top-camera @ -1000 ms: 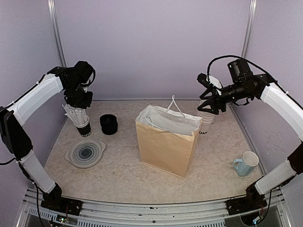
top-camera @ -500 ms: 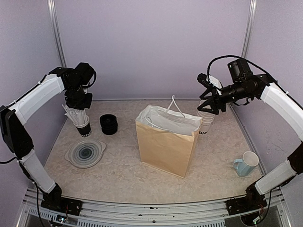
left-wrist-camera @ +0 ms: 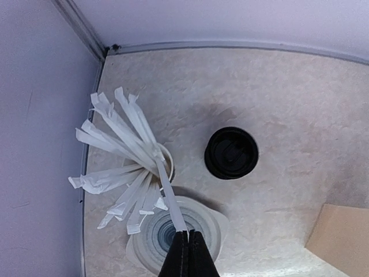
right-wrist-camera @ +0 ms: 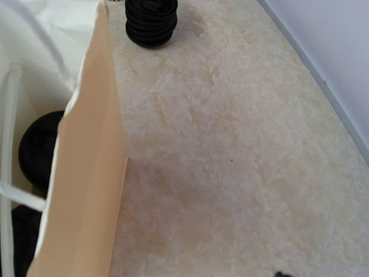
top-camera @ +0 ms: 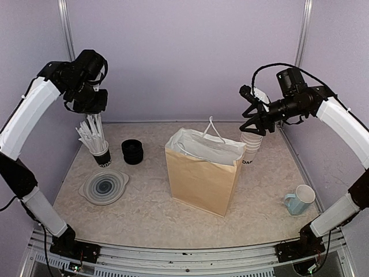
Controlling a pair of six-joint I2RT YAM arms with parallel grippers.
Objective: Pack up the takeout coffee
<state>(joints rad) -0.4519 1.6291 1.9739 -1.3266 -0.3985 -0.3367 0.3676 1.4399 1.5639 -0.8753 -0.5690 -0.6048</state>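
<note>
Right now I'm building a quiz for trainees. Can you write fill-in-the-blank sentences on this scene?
The left gripper is shut on a wrapped ____.
The mug is light ____.
The right gripper hangs over the stack of lidless ____.
Missing: straw; blue; cups.

I see the paper bag [top-camera: 202, 182] standing mid-surface [top-camera: 144, 222], with the lidded coffee cups [right-wrist-camera: 40, 150] inside it. Left of the bag sits a stack of lids [top-camera: 133, 152]. Further left is a cup of wrapped straws [top-camera: 101, 154], with a shallow dish [top-camera: 104, 186] just in front of it. Behind the bag's right corner stands a stack of open cups [top-camera: 251, 149]. A mug [top-camera: 300, 200] sits front right.
</note>
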